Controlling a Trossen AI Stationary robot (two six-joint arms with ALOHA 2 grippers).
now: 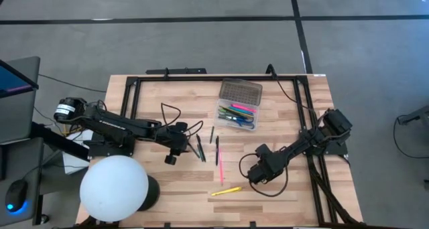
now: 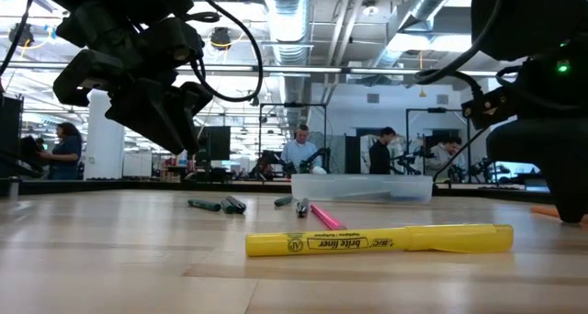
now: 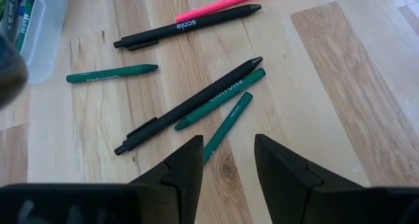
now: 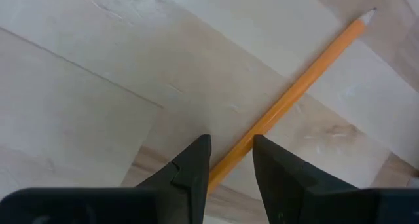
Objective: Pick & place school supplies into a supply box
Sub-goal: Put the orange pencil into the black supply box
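Right jaws: the right gripper (image 4: 230, 162) stands narrowly parted, holding nothing, its fingers straddling the near end of an orange pencil (image 4: 298, 86).
Pencil axis: seen from that wrist, the shaft runs out from between the jaws toward two o'clock, sharpened tip at the far end, lying flat on the table (image 4: 78, 99).
Left jaws: the left gripper (image 3: 228, 162) is also parted a little and empty, hovering above the wood.
Nearest to left: a green crayon (image 3: 227, 126) sits just ahead of the fingertips, its axis pointing to one o'clock; a second green crayon (image 3: 221, 99) and a black pen (image 3: 190, 106) lie alongside on the same slant.
Further out: another black pen (image 3: 186, 26), a pink pen (image 3: 226, 4), a lone green crayon (image 3: 111, 73).
Supply box: on the overhead view the box (image 1: 238, 114) is open, already holding supplies, at one o'clock from the left gripper, eleven o'clock from the right.
Unclaimed: a yellow highlighter (image 1: 226, 190) lies at eight o'clock from the right gripper.
Judgement: the right arm looks closer to a grasp, since the pencil already lies within its jaws.
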